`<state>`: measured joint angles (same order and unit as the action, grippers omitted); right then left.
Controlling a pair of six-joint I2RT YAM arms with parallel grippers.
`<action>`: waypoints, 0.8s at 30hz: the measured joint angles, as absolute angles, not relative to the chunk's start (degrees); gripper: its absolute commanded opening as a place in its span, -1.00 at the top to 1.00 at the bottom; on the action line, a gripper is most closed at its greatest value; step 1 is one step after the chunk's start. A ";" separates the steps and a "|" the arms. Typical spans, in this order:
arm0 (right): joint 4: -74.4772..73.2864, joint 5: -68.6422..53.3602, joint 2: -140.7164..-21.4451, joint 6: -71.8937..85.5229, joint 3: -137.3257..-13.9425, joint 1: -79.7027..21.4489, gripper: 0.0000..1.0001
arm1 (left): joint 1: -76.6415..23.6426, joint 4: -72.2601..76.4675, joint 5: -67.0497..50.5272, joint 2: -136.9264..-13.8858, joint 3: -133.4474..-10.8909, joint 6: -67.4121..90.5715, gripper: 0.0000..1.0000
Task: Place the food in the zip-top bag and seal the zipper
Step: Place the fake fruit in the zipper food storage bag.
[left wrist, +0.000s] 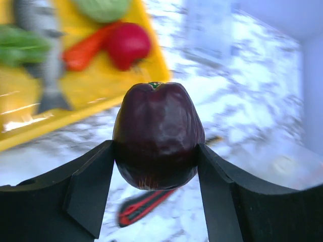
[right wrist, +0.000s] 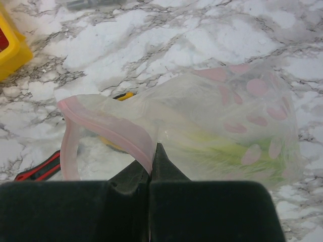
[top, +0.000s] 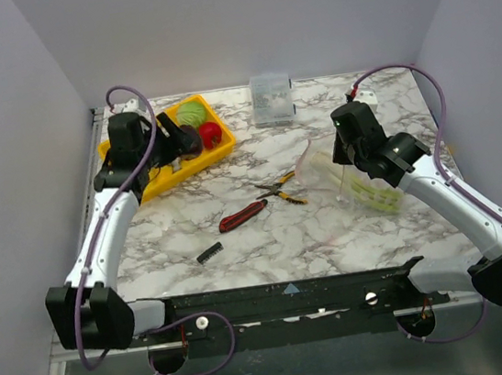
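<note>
Gripping the purple eggplant (left wrist: 156, 131) across its widest part, the left gripper (left wrist: 155, 151) is clamped on it. One black finger presses each flank, and the green stem cap points away from the camera. The left wrist view shows this grasp best. From the top external view the load is a dark mass at the fingertips, and it cannot be told whether it hangs over the yellow tray (top: 162, 176) or just past its rim.

Behind the eggplant, the left wrist view also shows the tray's contents: a red tomato (left wrist: 126, 44), a green cabbage (left wrist: 103, 7), a grey fish (left wrist: 43, 55) and an orange piece, possibly a carrot (left wrist: 83, 50).

The right gripper (right wrist: 151, 169) is pinched tight on the lip of the zip-top bag (right wrist: 222, 116), with no gap between the fingers. The pinch sits at the lower end of the pink zipper (right wrist: 108, 126). The right wrist view shows this hold best. It also shows that the mouth gapes open to the left and that a pale green celery stalk (right wrist: 227, 156) lies inside. The bag extends forward and right from the fingertips, lying over the marble table (top: 268, 250).

Between the two grippers, which are well apart, lie the yellow-handled pliers (top: 281, 189) and the red-handled knife (top: 243, 214). A clear box (top: 271, 99) stands at the far edge.
</note>
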<state>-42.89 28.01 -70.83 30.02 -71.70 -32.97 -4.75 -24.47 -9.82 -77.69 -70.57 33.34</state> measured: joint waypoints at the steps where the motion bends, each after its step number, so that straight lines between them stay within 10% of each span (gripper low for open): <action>1: -42.89 27.75 -70.83 30.22 -71.70 -32.97 0.99 | -6.07 -22.52 -11.92 -75.26 -68.47 34.37 0.64; 12: -42.81 23.68 -70.81 34.79 -71.70 -32.97 0.99 | -36.29 15.16 -18.87 -58.30 -39.11 43.03 0.57; 24: -41.60 20.34 -69.36 38.17 -71.70 -32.93 0.99 | -44.97 34.57 -14.11 -73.30 -43.94 44.45 0.59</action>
